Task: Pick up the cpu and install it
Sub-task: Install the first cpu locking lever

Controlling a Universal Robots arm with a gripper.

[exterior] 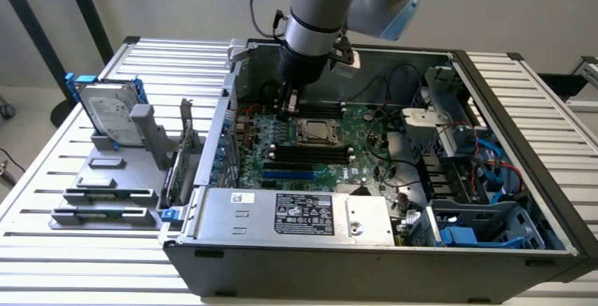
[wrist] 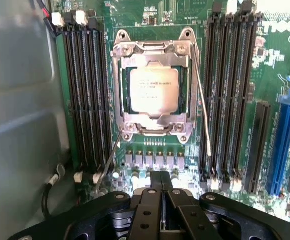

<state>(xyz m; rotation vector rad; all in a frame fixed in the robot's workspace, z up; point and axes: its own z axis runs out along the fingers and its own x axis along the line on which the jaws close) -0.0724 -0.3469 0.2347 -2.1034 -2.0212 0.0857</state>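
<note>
The pincer [wrist: 161, 186] is pressed fully together with nothing between its fingers. In the exterior view the pincer [exterior: 291, 104] hangs inside the open computer case [exterior: 374, 260], low over the green motherboard [exterior: 360, 173] and just beside the socket.

The cpu [wrist: 154, 90] already lies in the socket, its silver top showing through the window of the metal frame [wrist: 152, 49] that surrounds it. From the exterior view the cpu [exterior: 318, 130] sits near the middle of the board, between the rows of black memory slots [wrist: 85, 90]. A thin wire lever [wrist: 203, 110] runs down one side of the frame and a second lever [wrist: 112, 157] angles away from the opposite corner. Whether either is hooked under its catch cannot be told.

The risks from here look mostly mechanical. If the chip is not square in its seat, any downward push on the frame could bend the contacts below it. The pincer is close to the board, so a small sideways drift could scrape the small parts near the socket or snag a lever. A lever that slips off smooth closed fingers may spring back up.

On the desk [exterior: 84, 264], right beside the case, a hard drive [exterior: 112, 113] stands upright in a grey rack.
</note>
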